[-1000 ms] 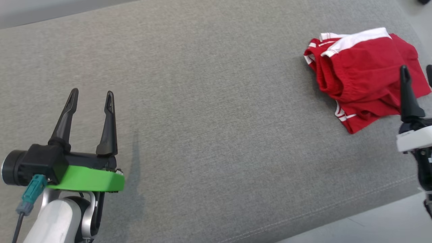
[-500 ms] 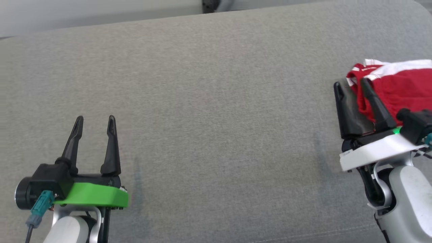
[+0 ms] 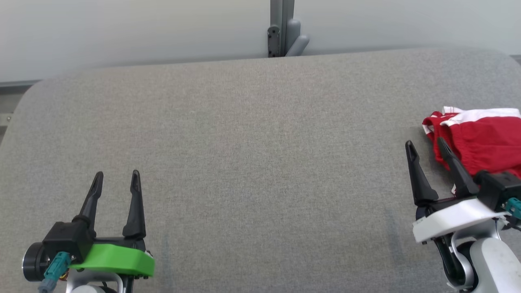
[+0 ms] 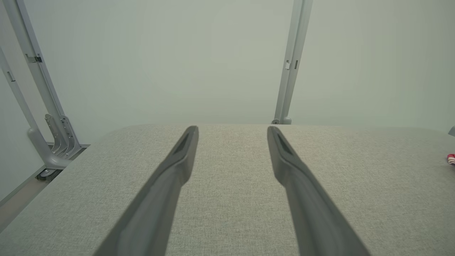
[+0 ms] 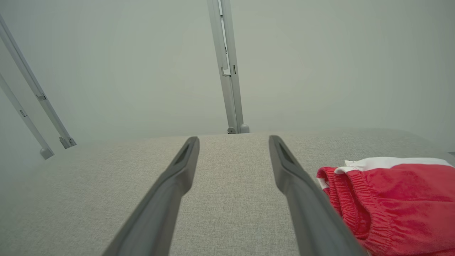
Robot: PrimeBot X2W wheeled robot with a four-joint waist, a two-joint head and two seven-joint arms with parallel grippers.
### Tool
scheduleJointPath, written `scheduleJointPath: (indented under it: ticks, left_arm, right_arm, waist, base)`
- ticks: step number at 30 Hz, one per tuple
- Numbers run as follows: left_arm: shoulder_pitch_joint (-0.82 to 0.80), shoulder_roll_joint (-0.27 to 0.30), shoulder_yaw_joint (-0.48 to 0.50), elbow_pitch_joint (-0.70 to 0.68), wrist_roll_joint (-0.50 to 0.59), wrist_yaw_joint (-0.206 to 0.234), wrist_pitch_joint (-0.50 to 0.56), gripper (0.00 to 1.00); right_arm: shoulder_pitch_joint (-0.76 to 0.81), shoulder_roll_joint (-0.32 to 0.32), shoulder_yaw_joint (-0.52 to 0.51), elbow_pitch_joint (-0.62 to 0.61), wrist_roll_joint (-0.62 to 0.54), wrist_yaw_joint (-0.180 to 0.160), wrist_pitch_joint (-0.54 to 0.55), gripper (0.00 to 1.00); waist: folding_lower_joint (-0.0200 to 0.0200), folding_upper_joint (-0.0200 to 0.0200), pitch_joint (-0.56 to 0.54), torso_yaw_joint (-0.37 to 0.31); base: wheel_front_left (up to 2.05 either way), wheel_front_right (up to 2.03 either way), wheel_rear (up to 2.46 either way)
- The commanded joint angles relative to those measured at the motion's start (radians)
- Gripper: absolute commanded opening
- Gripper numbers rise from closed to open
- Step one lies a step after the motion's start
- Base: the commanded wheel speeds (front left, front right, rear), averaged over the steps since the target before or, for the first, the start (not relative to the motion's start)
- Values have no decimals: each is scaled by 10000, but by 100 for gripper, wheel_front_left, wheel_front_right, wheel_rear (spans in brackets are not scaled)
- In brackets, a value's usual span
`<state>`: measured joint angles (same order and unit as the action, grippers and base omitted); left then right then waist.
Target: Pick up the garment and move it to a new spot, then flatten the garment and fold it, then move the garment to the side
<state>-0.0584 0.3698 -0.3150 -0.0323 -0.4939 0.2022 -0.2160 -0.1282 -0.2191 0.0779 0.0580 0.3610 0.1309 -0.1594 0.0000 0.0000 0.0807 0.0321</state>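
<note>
A folded red garment (image 3: 484, 140) with white trim lies at the right edge of the grey padded surface (image 3: 252, 154); it also shows as the red garment (image 5: 394, 199) low on the right of the right wrist view and as a red sliver, the garment (image 4: 451, 159), at the left wrist view's right edge. My right gripper (image 3: 426, 147) stands open just left of it, nothing between its fingers, the right finger overlapping the cloth's left edge in the head view. My left gripper (image 3: 117, 178) is open at the lower left, far from the garment.
A pale wall runs behind the surface, with a grey metal post (image 3: 283, 28) at its middle back. More grey frame struts (image 4: 46, 117) stand off the surface's left end. The surface's rounded far corners and left edge are in sight.
The head camera has tilted up and turned, so the wall and post came into sight. The right gripper came fully into the picture beside the garment's left edge. Both grippers stay open.
</note>
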Motion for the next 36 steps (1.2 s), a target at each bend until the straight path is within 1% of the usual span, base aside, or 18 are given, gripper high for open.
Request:
scheduleJointPath:
  ticks: [1,8,14,36]
  left_arm:
    - [190,105,-18,-30,-64,-9,43,100]
    - [581,128,-143,-21,-85,92,123,100]
    - [700,153,-194,49,-60,162,159,100]
    - [390,265,-290,68,84,345,180,100]
  right_arm:
    - [255,8,-77,-117,-96,-5,58,100]
    - [955,65,-319,-338,-247,-5,330,100]
    - [1231,127,-495,-464,-303,-5,510,100]
    - [1238,261,-777,-589,-391,-5,792,100]
  waist:
    - [0,0,-352,-38]
    - [0,0,-748,-158]
    - [0,0,-851,-174]
    - [0,0,-755,-145]
  base:
    - [0,0,0]
    - [0,0,0]
    - [0,0,0]
    - [0,0,0]
